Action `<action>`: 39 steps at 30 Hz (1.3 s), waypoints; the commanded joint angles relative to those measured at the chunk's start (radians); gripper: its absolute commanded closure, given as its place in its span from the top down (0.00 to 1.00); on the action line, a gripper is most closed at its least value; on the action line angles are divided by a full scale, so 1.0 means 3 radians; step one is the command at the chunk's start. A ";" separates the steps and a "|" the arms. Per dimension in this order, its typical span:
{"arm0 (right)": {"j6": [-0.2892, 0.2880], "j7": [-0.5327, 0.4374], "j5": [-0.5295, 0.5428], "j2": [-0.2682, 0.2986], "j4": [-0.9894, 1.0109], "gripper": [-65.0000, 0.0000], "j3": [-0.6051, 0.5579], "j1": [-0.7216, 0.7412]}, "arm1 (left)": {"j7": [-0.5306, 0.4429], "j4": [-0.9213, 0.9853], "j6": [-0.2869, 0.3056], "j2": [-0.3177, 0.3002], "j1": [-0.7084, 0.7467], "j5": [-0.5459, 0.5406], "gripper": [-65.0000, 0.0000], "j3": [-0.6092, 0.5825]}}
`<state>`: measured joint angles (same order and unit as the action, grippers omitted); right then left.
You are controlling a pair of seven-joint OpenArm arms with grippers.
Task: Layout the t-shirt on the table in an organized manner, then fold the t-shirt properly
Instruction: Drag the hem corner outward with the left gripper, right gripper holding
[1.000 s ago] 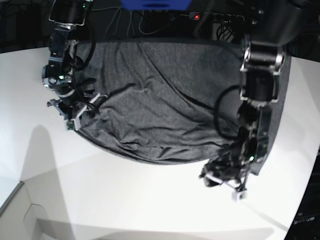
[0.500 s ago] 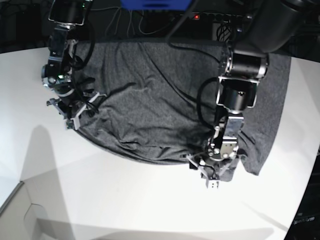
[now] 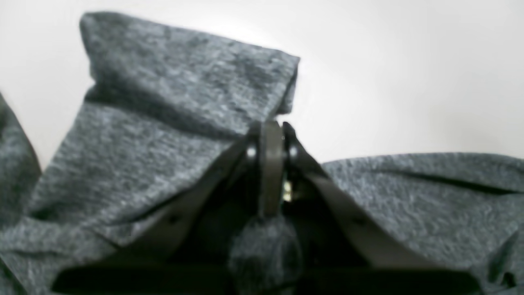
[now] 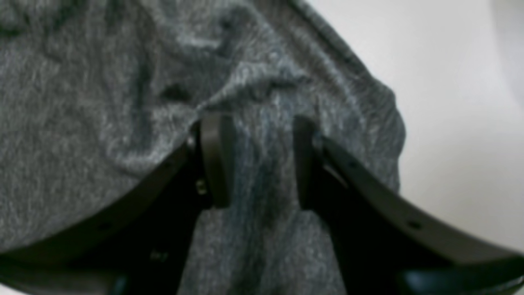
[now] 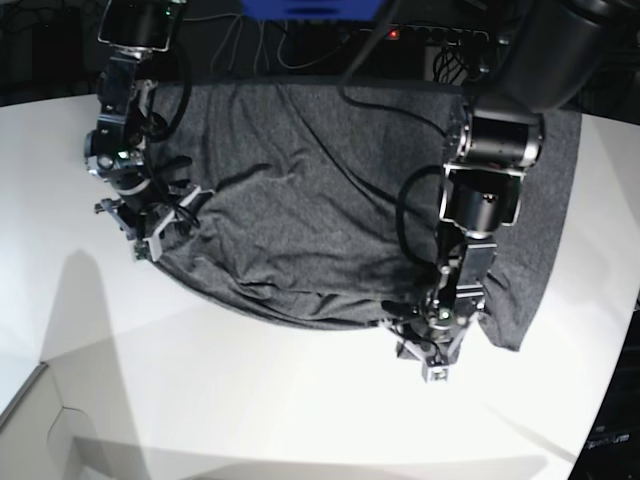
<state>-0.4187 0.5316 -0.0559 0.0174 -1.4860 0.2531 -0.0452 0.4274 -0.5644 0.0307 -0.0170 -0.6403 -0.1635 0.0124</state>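
The dark heather-grey t-shirt (image 5: 310, 200) lies spread and wrinkled across the back of the white table (image 5: 250, 400). At the shirt's front hem my left gripper (image 5: 432, 362) is shut on a pinch of fabric. In the left wrist view its fingertips (image 3: 268, 135) meet, with a wad of t-shirt (image 3: 163, 135) bunched behind them. My right gripper (image 5: 150, 235) is at the shirt's left edge. In the right wrist view a thick fold of t-shirt (image 4: 262, 164) runs between its fingers (image 4: 215, 159), which stand apart.
Black cables and a power strip with a red light (image 5: 393, 33) run along the dark back edge beside a blue object (image 5: 310, 8). The table's curved edge (image 5: 30, 385) shows at the front left. Bare white tabletop lies in front of the shirt.
My left arm moved down to the shirt's front hem, and its gripper, open before, has closed on the fabric. The right arm has stayed in place.
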 commanded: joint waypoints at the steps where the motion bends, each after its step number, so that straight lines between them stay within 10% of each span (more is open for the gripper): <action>1: 0.0002 -0.0066 0.0030 0.0032 -0.0051 0.37 0.0003 0.0041 | -0.0092 -0.0126 0.0018 0.0003 -0.0190 -0.0051 0.00 0.0007; 13: 0.0002 -0.0061 0.0030 0.0032 -0.0051 0.37 0.0003 0.0046 | -0.0082 -0.0847 0.0018 -0.0002 -0.0794 -0.0552 0.00 0.0007; 29: 0.0002 -0.0061 0.0030 0.0037 -0.0051 0.37 -0.0243 0.0051 | -0.0057 -0.1042 0.0002 -0.0539 -0.0553 -0.0777 0.00 0.0432; 39: 0.0002 -0.0061 0.0030 0.0037 -0.0056 0.37 -0.0273 0.0046 | 0.0332 -0.1737 -0.1000 -0.0606 -0.0195 -0.0767 0.00 0.0427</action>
<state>-0.4187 0.5350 -0.0563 0.0223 -1.4857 0.1707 -0.0452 0.5537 -1.0641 -0.2638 -0.1856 -0.6621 -0.3977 0.1371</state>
